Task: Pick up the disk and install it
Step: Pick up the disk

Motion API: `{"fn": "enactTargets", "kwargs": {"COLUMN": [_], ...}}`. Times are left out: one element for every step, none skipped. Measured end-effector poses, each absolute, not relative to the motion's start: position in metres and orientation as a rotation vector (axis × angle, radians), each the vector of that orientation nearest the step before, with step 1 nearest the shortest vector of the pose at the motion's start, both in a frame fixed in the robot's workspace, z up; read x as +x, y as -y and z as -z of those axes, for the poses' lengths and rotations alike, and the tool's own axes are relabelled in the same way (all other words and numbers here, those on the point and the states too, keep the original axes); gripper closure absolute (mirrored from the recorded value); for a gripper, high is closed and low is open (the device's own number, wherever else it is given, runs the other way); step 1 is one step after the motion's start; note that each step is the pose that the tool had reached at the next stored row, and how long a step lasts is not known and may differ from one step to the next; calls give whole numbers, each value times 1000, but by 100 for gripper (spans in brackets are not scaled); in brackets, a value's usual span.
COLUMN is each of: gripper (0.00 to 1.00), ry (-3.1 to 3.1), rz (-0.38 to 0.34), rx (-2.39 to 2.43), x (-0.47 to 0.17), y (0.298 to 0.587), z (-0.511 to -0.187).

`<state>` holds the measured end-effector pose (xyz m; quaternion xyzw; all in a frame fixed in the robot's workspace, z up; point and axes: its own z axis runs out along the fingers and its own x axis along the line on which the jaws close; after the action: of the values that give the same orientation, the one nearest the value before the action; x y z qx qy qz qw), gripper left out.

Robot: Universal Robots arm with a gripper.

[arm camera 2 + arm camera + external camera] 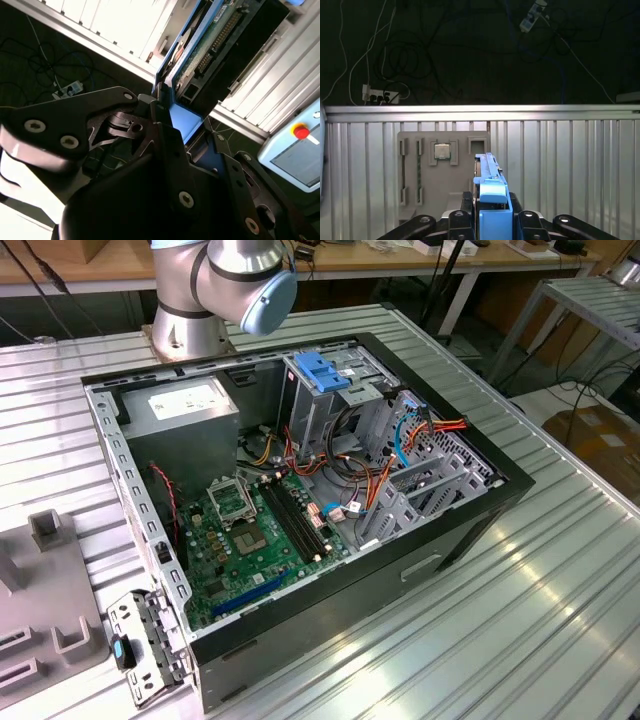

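Jaws of the gripper (493, 207) are closed on the disk (488, 170) — clamped on its bright blue bracket (492, 192), as both wrist views show. In the first wrist view the disk is seen edge-on, with the ribbed metal table (570, 165) behind it and a grey fixture tray (455, 180) holding a processor chip (441, 150). The second wrist view shows its green circuit-board side (210, 45). In the exterior view the open computer case (470, 525) lies on the table — the tray at the exterior view's left.

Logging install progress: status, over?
Gripper shut on the disk, edge-on in first wrist view. Grey fixture tray behind it. Computer case open, cables near drive cages.
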<state>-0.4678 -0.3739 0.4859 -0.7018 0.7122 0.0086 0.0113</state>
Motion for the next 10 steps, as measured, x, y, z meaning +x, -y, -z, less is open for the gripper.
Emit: {"fn": "enactTargets", "kwargs": {"gripper": [63,63,63,63,63,63,63,63,63,63], "ry": [-2222,-2221,-2222,-2222,-2221,-2221,-2221,-2221,-2221,-2222], "rz": [-27,-27,-27,-27,-27,-27,-27,-27,-27,-27], "rx": [-2189,-2189,-2189,-2189,-2189,-2189,-2189,-2189,-2189,-2189], "x": [-468,-468,-468,-468,-468,-468,-468,-468,-468,-468], "y": [374,374,374,374,374,374,374,374,374,374], "z": [-487,-489,-491,-493,-494,-496,-498,-500,-504,-505]}}
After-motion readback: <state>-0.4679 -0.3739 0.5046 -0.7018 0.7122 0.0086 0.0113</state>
